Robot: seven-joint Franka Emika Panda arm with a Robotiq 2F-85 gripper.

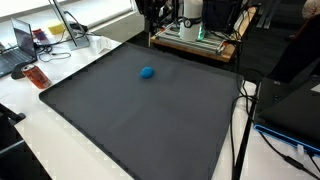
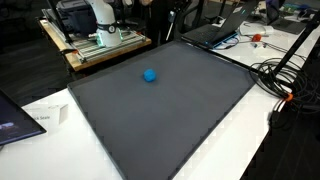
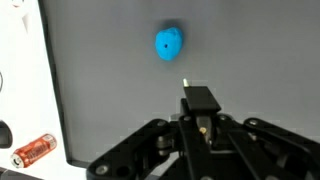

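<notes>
- While your hand [image 3: 200, 98] hangs over the dark mat [image 3: 120, 90] in the wrist view, its fingertips are nearly closed at the centre, most likely gripping something thin.
- You see the blue ball [image 3: 168, 42] on the mat ahead of the fingertips, clearly apart from them; nothing touches it.
- In both exterior views the ball sits alone on the mat, in the half nearer the robot base [image 2: 95, 22] and clear of every mat edge.
- The mat covers most of the white desk [image 1: 40, 130]; a bare margin shows along its sides.
- A red cylindrical object [image 3: 35, 150] lies on its side on the desk just off the mat's edge, well apart from the ball. It is a drink can.
- An open laptop [image 2: 215, 30] stands past one mat corner, with black cables [image 2: 285, 75] on the desk near it.
</notes>
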